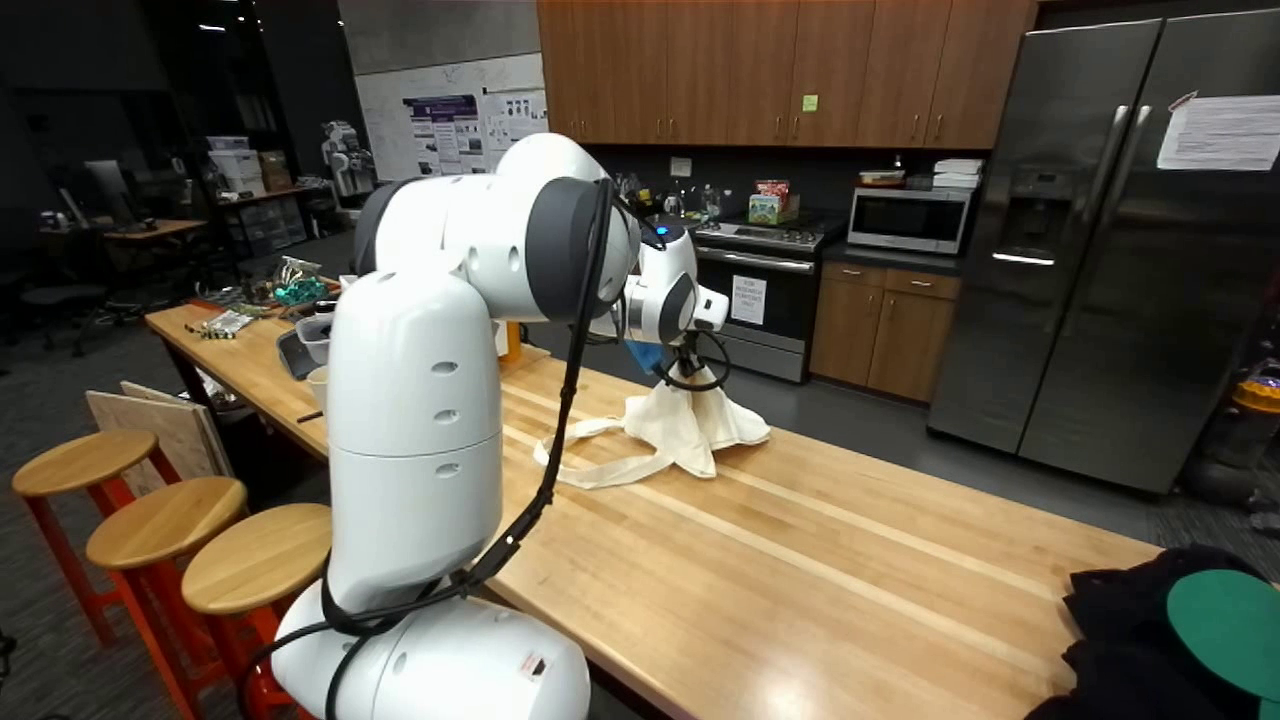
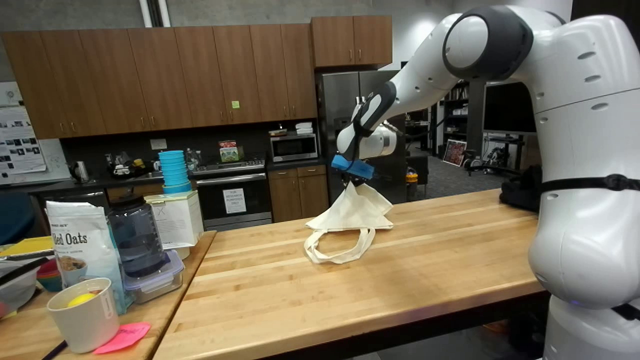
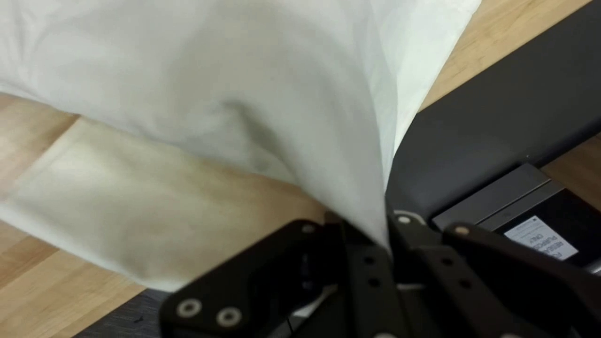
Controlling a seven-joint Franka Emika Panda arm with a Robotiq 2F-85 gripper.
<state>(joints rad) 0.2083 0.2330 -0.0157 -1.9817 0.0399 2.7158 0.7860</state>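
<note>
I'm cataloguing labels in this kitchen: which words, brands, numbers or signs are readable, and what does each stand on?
"FOR RESEARCH PURPOSES ONLY": sign on the oven.
"led Oats", its start unclear: oats bag.
Too small or blurred: everything else, including fridge paper, posters, stovetop boxes, arm sticker.

Brown wall cabinets [image 1: 780, 75], steel refrigerator [image 1: 1130, 280], dark floor [image 1: 850, 415], red-legged stools [image 1: 165, 520].
</note>
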